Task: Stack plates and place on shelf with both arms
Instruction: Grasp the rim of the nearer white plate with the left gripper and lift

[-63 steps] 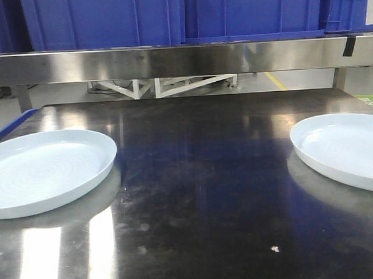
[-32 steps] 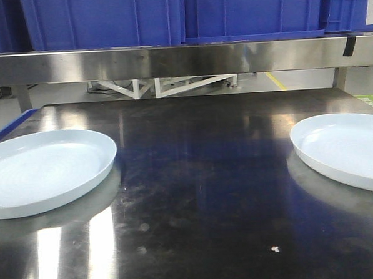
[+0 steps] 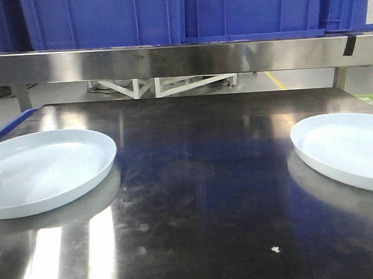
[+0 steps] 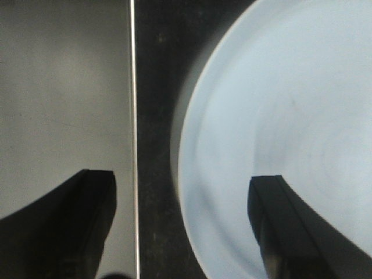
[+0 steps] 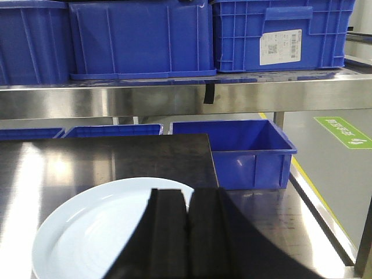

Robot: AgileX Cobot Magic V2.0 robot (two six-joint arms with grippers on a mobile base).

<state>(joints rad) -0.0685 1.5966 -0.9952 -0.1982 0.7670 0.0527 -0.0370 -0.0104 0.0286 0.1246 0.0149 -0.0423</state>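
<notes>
On the dark tabletop [image 3: 202, 195] before me the left plate [image 3: 47, 168] and the right plate [image 3: 346, 150] lie well apart, one toward each side, both flat and bare. Nothing is stacked. The shelf [image 3: 182, 60] behind them carries blue crates [image 3: 105, 19] and no dish, so I judge the whole job lies ahead: lift one plate, set it on the other, then raise the pair to the shelf with both arms.

My left claw [image 4: 183, 180] hangs over the left plate's rim with its fingers [image 4: 285, 221] spread wide. One is above the pale dish and the other seems to be out past the table's edge. It touches nothing that I can see, and I take this as lining up for a grip on that rim.

My right claw [image 5: 187, 195] is pressed together and holds nothing. It sits above the near side of the right plate, with the shelf and crates beyond. Before it can help, it must part. The rims are low and glossy, so I expect a shallow, slippery hold.
</notes>
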